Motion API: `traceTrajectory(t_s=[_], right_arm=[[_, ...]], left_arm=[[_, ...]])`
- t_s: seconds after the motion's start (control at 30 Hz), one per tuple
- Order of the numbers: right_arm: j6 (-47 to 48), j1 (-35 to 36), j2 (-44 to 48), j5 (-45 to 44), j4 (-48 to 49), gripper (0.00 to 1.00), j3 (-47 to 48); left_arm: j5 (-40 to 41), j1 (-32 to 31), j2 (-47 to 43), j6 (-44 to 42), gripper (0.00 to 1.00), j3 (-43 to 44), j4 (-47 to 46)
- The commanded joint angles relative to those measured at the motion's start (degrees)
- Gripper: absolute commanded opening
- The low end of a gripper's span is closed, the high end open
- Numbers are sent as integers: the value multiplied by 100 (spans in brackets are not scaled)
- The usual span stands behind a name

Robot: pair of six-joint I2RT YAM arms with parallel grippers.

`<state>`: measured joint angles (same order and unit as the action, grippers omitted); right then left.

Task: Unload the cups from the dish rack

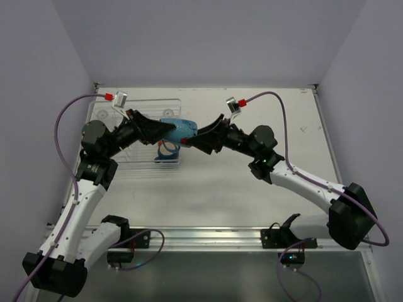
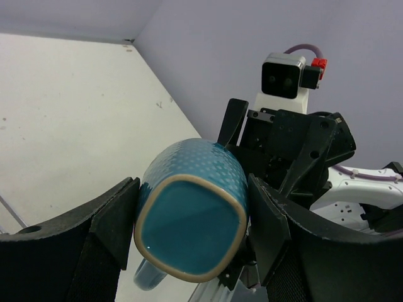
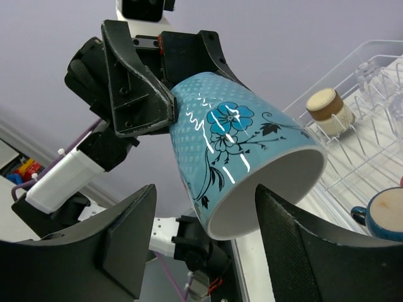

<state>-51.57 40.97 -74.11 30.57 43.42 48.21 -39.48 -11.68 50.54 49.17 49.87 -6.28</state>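
A light-blue mug (image 1: pixel 178 129) with a dark flower print hangs on its side above the right edge of the clear dish rack (image 1: pixel 123 165). My left gripper (image 1: pixel 165 129) is shut on its base end; in the left wrist view the fingers (image 2: pixel 116 220) press both sides of the mug (image 2: pixel 192 220). My right gripper (image 1: pixel 196 139) is open, its fingers (image 3: pixel 126 245) on either side of the mug's open rim (image 3: pixel 264 189) with gaps. A tan cup (image 3: pixel 329 110) and a dark-blue mug (image 3: pixel 385 217) stand in the rack (image 3: pixel 371 157).
The dark-blue mug (image 1: pixel 167 153) sits in the rack just below the held mug. Purple cables loop over both arms. Purple walls close in the table at the back and sides. A metal rail (image 1: pixel 208 236) runs along the near edge.
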Motion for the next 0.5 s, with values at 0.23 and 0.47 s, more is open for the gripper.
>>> traceTrajectory(t_s=[0.23,0.47], right_arm=[[-643,25,-297,371,1403,37,163],[-1224,34,-315,240,2004,0,22]], left_arm=[[-314,-71,-71,559,29,-275,-1111],[-314,-89,-115,559,58,-443,-1217]])
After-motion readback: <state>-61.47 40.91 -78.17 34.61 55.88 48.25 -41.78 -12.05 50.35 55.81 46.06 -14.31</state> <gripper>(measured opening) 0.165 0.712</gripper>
